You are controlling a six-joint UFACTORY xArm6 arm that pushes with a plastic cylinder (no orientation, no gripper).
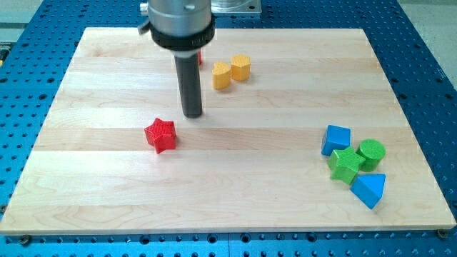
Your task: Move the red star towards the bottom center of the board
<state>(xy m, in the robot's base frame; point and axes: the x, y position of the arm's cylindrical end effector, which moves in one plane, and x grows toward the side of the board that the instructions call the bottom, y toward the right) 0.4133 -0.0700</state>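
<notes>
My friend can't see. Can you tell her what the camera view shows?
My tip hovers just up-right of the red star on a wooden board. Two yellow blocks sit near the top; blue and green blocks cluster at the right.

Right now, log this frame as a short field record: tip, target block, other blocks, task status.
tip: my tip is just up and right of the red star, small gap, not touching
target: red star, left of the wooden board centre
yellow blocks: two near the view's top
right cluster: blue cube, green star, green cylinder, blue wedge
status: star not yet at bottom centre
</notes>
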